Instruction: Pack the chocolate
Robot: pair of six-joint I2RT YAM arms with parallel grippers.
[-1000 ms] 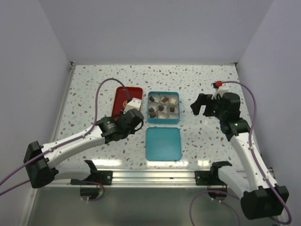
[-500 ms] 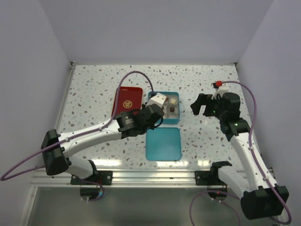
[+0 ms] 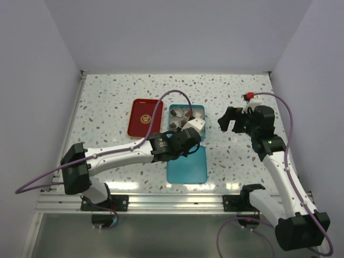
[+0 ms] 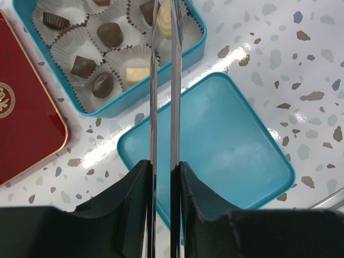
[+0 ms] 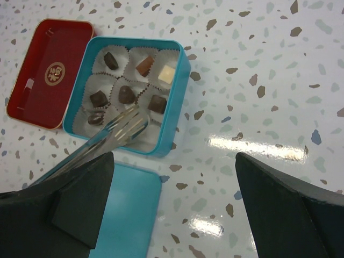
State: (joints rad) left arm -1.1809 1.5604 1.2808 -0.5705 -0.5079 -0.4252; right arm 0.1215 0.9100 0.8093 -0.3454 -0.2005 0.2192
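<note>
The chocolates (image 4: 110, 33) lie in white paper cups in the teal tin (image 4: 123, 102), mostly dark with some cream; they also show in the right wrist view (image 5: 126, 94). My left gripper (image 3: 189, 137) (image 4: 163, 166) is shut on metal tongs (image 4: 152, 107) whose blades reach over the tin's near right corner (image 5: 115, 131). A cream piece (image 4: 165, 19) shows between the tong tips; I cannot tell whether it is held or lies in its cup. My right gripper (image 3: 228, 121) (image 5: 173, 161) is open and empty, right of the tin.
The teal lid (image 3: 186, 164) (image 4: 226, 145) lies flat just in front of the tin. The red tray with a gold emblem (image 3: 144, 117) (image 5: 48, 70) lies left of the tin. White walls stand at the back and sides.
My left arm has swung right with the tongs, from over the red tray to the tin's near right corner. The right arm has not moved.
</note>
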